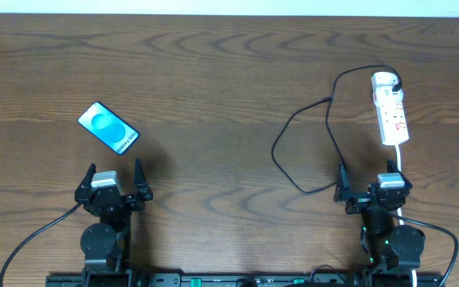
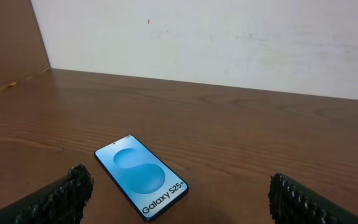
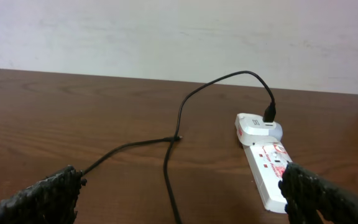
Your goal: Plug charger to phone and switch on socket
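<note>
The phone (image 1: 108,128) lies flat and slanted at the left, blue screen up; it also shows in the left wrist view (image 2: 140,176). My left gripper (image 1: 115,179) is open and empty just short of it (image 2: 179,199). The socket (image 1: 390,108) is a white power strip at the right, also in the right wrist view (image 3: 269,168). The charger's white adapter (image 1: 394,80) sits in its far end (image 3: 270,115). The cable (image 1: 276,147) loops across the table, and its plug tip (image 3: 178,137) lies loose (image 1: 329,99). My right gripper (image 1: 373,191) is open and empty (image 3: 182,196) in front of the strip.
The strip's white cord (image 1: 401,159) runs back toward my right arm. The cable loop lies on the wood left of my right gripper. A pale wall (image 3: 166,31) stands behind the far table edge.
</note>
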Controlling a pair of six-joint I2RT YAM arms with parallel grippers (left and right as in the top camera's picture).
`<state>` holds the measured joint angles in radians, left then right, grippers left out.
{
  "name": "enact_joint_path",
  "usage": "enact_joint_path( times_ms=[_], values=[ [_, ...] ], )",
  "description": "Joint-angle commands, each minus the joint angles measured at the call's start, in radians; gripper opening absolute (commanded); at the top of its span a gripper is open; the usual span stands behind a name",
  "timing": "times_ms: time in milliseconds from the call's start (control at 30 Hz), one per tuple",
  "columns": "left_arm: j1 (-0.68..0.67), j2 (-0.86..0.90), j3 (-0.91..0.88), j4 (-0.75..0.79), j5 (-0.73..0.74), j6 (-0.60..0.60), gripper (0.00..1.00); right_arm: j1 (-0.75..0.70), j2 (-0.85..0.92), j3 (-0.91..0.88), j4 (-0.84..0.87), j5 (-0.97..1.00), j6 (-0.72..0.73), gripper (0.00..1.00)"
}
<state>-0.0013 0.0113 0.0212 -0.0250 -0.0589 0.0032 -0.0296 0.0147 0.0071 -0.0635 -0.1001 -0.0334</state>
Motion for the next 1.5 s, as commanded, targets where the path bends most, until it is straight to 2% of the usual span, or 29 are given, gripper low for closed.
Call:
enact_joint_path(
  times_ms=[0, 633, 900, 1100, 1200, 1367, 1467],
  values=[
    [-0.003, -0.001, -0.017, -0.038, -0.035, 0.0, 0.93, -0.003, -0.008, -0.002, -0.005, 0.008, 0.01, 0.99],
    [-0.003, -0.001, -0.014, -0.02, -0.004, -0.002, 0.93, -0.003, -0.008, -0.002, -0.005, 0.008, 0.01, 0.99],
    [-0.003, 0.014, 0.114, -0.019, -0.006, -0.017, 0.93, -0.003, -0.008, -0.002, -0.005, 0.008, 0.01, 0.99],
    [-0.003, 0.166, 0.278, -0.034, -0.005, -0.02, 0.93, -0.003, -0.008, -0.002, -0.005, 0.008, 0.01, 0.99],
    [-0.003, 0.3, 0.396, -0.087, -0.005, -0.02, 0.93, -0.003, -0.008, -0.002, -0.005, 0.008, 0.01, 0.99],
    [-0.003, 0.509, 0.615, -0.24, -0.006, -0.033, 0.93, -0.003, -0.008, -0.002, -0.004, 0.008, 0.01, 0.99],
    [-0.003, 0.641, 0.783, -0.381, -0.051, -0.102, 0.93, -0.003, -0.008, -0.002, -0.005, 0.008, 0.01, 0.99]
  ],
)
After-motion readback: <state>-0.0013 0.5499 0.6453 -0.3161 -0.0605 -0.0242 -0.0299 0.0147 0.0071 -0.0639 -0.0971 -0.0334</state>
